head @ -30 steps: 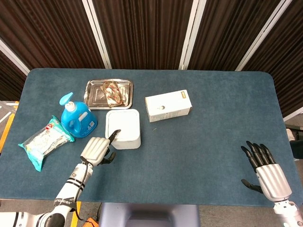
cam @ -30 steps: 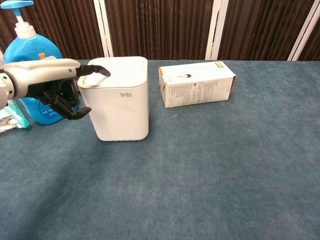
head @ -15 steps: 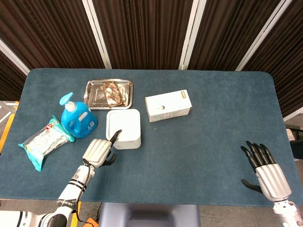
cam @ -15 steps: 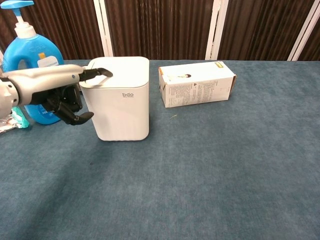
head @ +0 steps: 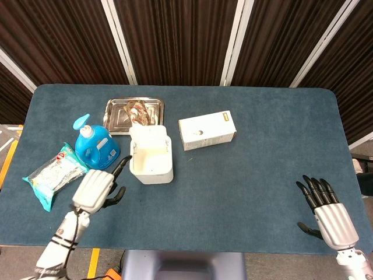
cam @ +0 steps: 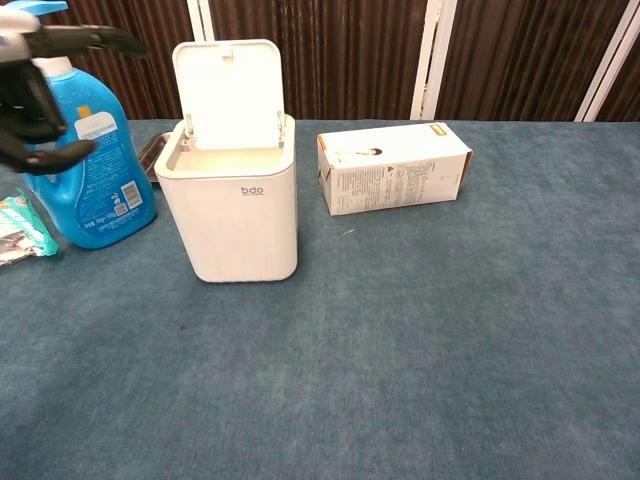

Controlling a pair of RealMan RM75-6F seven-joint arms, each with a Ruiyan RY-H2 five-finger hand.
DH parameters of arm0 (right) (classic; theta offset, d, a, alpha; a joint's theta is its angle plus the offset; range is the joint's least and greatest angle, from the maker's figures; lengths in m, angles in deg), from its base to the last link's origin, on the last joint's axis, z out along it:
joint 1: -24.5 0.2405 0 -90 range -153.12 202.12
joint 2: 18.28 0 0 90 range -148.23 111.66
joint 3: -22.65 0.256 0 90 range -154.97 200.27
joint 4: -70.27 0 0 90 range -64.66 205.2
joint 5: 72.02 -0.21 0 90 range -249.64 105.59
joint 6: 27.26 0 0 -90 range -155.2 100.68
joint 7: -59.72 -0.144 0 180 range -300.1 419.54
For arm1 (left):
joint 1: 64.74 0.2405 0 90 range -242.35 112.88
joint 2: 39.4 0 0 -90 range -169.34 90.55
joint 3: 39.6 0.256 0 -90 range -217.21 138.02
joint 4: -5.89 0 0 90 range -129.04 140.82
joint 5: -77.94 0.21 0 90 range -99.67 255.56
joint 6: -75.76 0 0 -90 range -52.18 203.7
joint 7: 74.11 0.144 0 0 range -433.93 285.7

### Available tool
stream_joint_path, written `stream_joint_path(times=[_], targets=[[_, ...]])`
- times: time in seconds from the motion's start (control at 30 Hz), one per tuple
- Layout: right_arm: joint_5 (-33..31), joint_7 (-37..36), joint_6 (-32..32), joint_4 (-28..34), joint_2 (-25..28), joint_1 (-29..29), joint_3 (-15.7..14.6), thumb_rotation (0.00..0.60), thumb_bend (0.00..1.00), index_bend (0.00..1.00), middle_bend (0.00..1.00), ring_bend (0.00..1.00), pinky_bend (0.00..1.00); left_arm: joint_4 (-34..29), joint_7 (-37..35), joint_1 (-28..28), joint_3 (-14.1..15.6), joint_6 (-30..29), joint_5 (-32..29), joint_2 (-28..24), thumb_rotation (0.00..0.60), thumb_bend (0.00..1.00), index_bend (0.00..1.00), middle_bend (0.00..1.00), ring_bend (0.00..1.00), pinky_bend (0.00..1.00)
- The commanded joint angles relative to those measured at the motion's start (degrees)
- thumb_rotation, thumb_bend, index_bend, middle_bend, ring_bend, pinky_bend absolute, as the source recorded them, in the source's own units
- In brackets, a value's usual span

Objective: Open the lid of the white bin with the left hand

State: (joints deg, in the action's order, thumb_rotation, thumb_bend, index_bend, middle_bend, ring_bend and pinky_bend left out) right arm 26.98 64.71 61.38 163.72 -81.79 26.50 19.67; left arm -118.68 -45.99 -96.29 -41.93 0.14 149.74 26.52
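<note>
The white bin (head: 152, 165) (cam: 240, 215) stands left of the table's middle. Its lid (cam: 227, 95) (head: 147, 134) stands upright at the back, and the bin's mouth is uncovered. My left hand (head: 95, 188) (cam: 40, 85) hangs to the bin's left, apart from it, index finger stretched out, the other fingers curled, and holding nothing. My right hand (head: 329, 211) rests near the table's front right corner, fingers spread and empty; the chest view does not show it.
A blue pump bottle (head: 96, 145) (cam: 88, 160) stands just left of the bin. A plastic packet (head: 55, 175) lies further left. Behind the bin is a metal tray (head: 119, 114) with a wrapped item. A white carton (head: 207, 130) (cam: 393, 167) lies to the bin's right.
The bin's lid has sprung from shut to upright. My left hand has left the lid's front edge and drawn back to the left, fingers still partly curled. The right hand has not moved.
</note>
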Motion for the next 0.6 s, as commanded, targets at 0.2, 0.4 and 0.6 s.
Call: stream_joint_path(times=[0.2, 0.4, 0.6], targets=[[-1.2, 3.0, -0.8, 0.5, -1.3, -0.2, 0.4, 0.6, 0.08, 0.0, 0.0, 0.0, 0.0, 19.6, -7.7, 20.3, 15.3, -16.8, 22.6, -4.4, 0.6, 0.47, 0.0, 0.2, 0.19, 0.21], [-0.9, 4.1, 0.0, 0.4, -2.0, -0.3, 0.7, 0.6, 0.08, 0.0, 0.0, 0.0, 0.0, 28.8, -13.8, 25.8, 13.8, -21.7, 19.3, 0.8, 0.6, 0.47, 0.0, 0.0, 0.0, 0.0], [-1.1, 3.6, 1.0, 0.5, -2.0, -0.9, 0.8, 0.6, 0.08, 0.0, 0.0, 0.0, 0.0, 31.3, -18.8, 25.9, 12.0, -20.8, 20.3, -0.2, 0.6, 0.47, 0.0, 0.0, 0.0, 0.0]])
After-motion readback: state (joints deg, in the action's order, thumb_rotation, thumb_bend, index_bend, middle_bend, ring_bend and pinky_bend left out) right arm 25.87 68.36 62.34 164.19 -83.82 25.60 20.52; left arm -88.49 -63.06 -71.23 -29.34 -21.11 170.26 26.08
